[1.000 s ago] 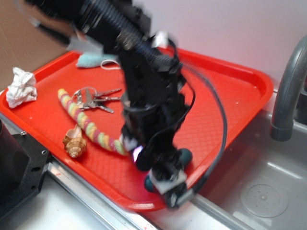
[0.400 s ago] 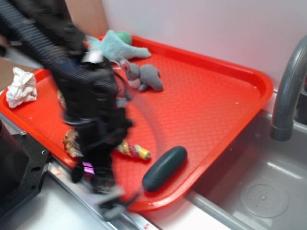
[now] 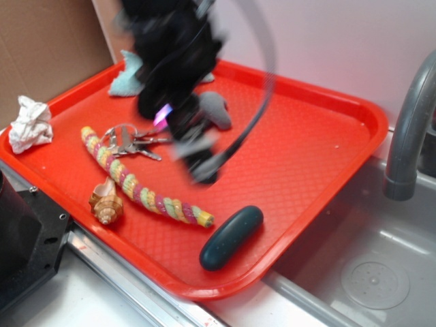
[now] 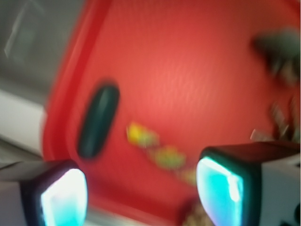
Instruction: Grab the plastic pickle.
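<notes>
A pale wall rises behind a grey sink with a curved grey faucet; brown cardboard stands left.

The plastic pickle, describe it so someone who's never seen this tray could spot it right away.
Find the red plastic tray beside the grey sink. At its near edge, closest to the sink, lies the plastic pickle, a smooth dark teal-green oblong with rounded ends. Unlike the long pastel twisted rope ending beside it, it is short, plain and one solid colour.

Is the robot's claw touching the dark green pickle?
Apart. In the exterior view the blurred gripper is raised above the red plastic tray, with bare tray between it and the smooth dark teal-green plastic pickle. The wrist view shows open jaws holding nothing.
</notes>
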Controlling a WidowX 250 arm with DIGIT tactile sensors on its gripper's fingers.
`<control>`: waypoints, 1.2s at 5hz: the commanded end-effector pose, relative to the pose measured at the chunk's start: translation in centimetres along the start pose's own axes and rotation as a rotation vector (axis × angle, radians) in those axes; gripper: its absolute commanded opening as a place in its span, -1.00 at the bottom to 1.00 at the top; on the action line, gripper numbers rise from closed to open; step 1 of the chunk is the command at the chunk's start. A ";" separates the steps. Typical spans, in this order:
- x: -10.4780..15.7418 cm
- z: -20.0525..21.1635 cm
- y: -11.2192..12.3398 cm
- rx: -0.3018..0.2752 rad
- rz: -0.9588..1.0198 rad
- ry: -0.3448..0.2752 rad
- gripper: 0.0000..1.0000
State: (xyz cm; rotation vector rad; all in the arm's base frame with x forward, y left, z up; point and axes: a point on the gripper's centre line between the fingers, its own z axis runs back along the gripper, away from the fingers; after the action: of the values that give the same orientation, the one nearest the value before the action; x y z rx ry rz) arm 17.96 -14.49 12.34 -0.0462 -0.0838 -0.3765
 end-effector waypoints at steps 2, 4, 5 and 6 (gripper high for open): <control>1.3 -2.9 -1.7 -0.017 -0.031 0.077 1.00; -1.5 -6.2 -3.7 -0.033 -0.091 0.161 1.00; -3.4 -7.8 -3.4 -0.052 -0.068 0.191 1.00; -4.9 -9.2 -2.9 -0.060 -0.070 0.219 1.00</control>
State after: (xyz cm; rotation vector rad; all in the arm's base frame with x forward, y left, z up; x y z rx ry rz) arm 13.99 -16.28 2.88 -0.0673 0.1289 -0.4460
